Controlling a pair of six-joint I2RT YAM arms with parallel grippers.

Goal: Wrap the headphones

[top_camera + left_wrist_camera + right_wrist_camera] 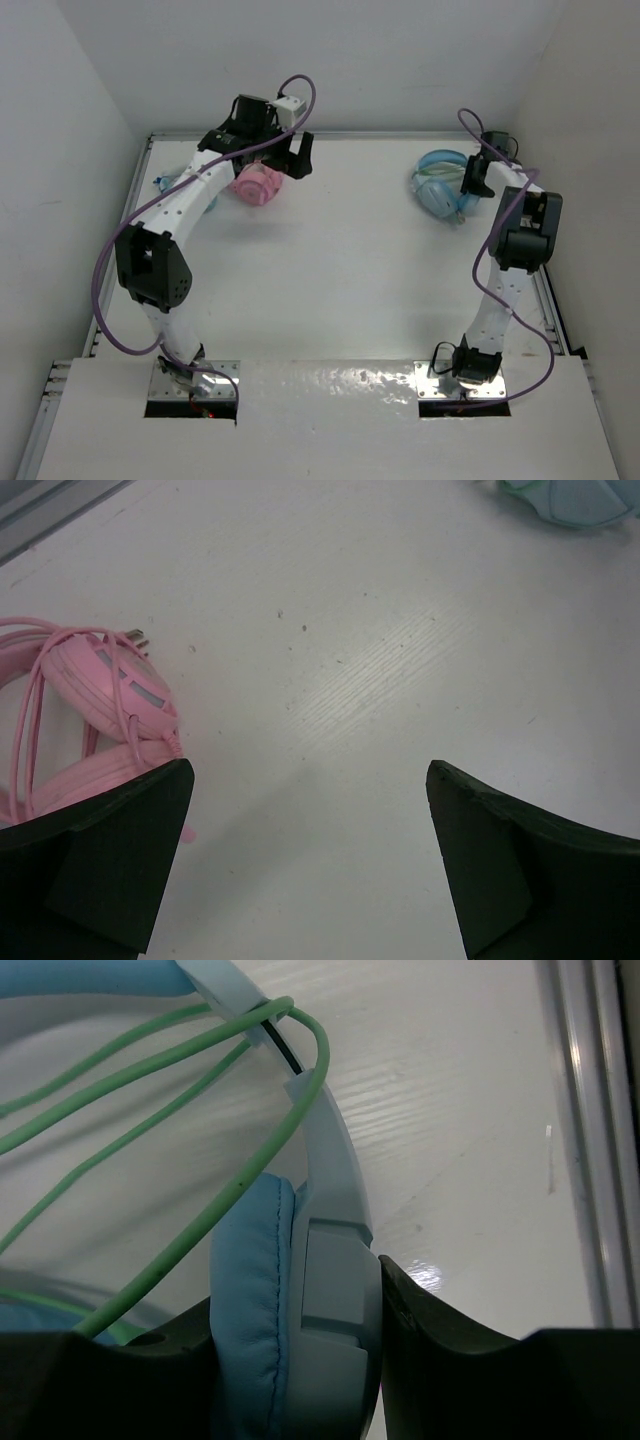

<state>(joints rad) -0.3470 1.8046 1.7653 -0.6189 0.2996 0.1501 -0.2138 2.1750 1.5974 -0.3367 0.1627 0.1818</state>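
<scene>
Near the table's (pixel 340 290) far right corner, the right gripper (pixel 295 1350) pinched the headphones (pixel 330 1260) by an earcup. Their green cable (pixel 230 1195) loops, seemingly loose, could slide off if jerked. The left gripper (pixel 310 855) hung spread, empty.

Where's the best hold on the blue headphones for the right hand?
Pinch one earcup of the blue headphones across its thickness, cushion to shell, from their right side: those faces are flat, and the green cable is left free. The right hand is there.
</scene>
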